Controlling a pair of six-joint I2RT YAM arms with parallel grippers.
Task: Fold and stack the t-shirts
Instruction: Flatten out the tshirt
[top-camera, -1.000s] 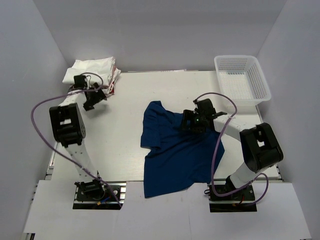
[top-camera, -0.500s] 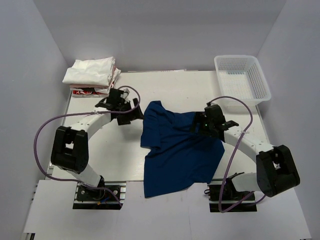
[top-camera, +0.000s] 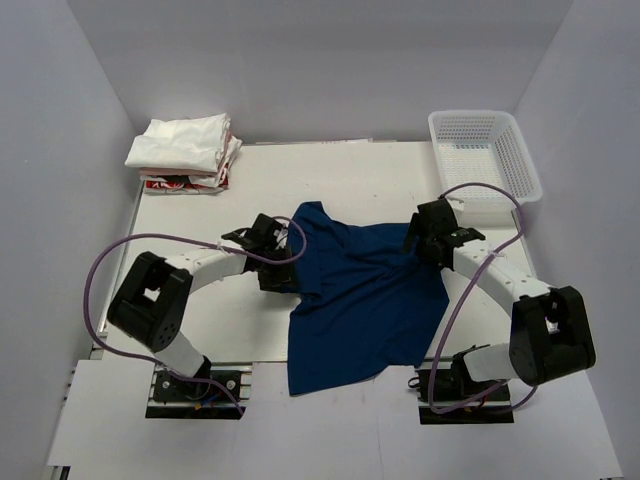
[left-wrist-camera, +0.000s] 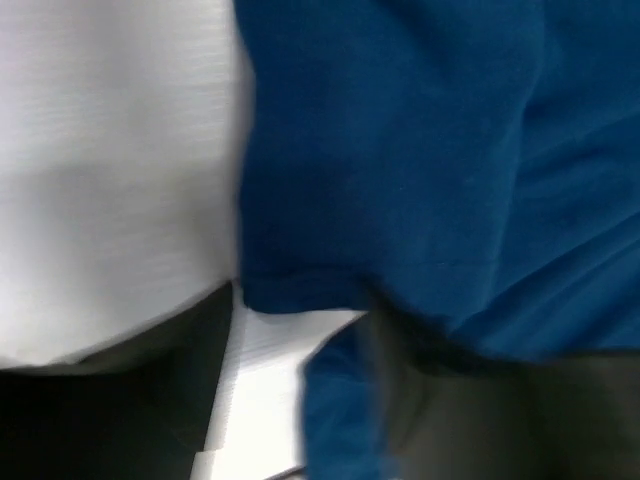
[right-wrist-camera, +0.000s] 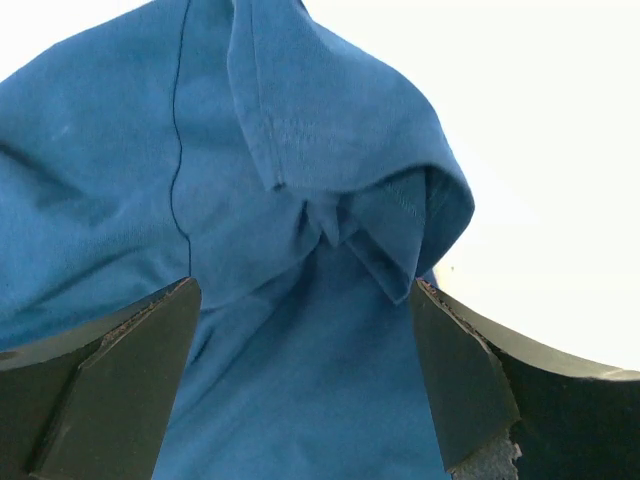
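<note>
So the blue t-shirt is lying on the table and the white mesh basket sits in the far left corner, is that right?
Not quite. In the top external view the white mesh basket sits in the far right corner; the blue t-shirt does lie on the table.

A large navy blue cloth t-shirt lies spread across the middle of the white table, its near hem reaching the table's near edge. A stack of folded white t-shirts sits in the far left corner, on top of a red-printed t-shirt. A white plastic mesh basket stands in the far right corner. The left gripper is at the navy shirt's left edge. The right gripper is over its far right corner, a bunched fold between the spread fingers.
</note>
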